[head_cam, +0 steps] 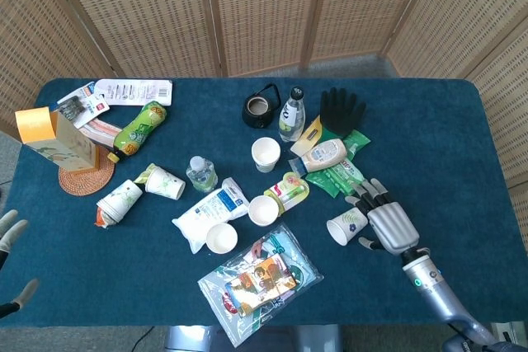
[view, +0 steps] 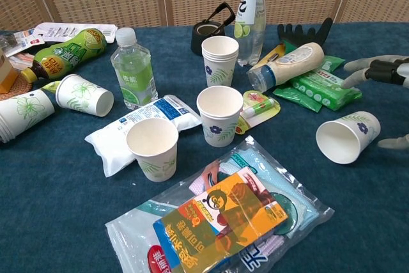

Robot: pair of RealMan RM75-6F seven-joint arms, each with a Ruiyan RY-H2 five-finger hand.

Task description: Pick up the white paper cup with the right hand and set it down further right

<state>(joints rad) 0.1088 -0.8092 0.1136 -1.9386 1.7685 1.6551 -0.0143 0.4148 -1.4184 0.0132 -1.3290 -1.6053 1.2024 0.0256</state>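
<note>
The white paper cup [head_cam: 345, 227] with a floral print lies on its side on the blue tablecloth, right of the middle; its mouth faces the front left [view: 347, 137]. My right hand [head_cam: 386, 222] is just to the right of it with fingers spread and nothing in its grasp. In the chest view its fingers [view: 376, 68] reach over the cup's far side and the thumb [view: 393, 142] lies by the cup's base. My left hand [head_cam: 10, 232] shows at the far left edge, off the table, fingers apart and holding nothing.
Green wipe packs [head_cam: 340, 172] and a mayonnaise bottle [head_cam: 322, 154] lie just behind the cup, a black glove [head_cam: 340, 109] further back. Other paper cups [head_cam: 263, 210], a snack bag [head_cam: 260, 280] and bottles [head_cam: 290, 113] fill the middle. Bare cloth [head_cam: 462, 162] stretches to the right.
</note>
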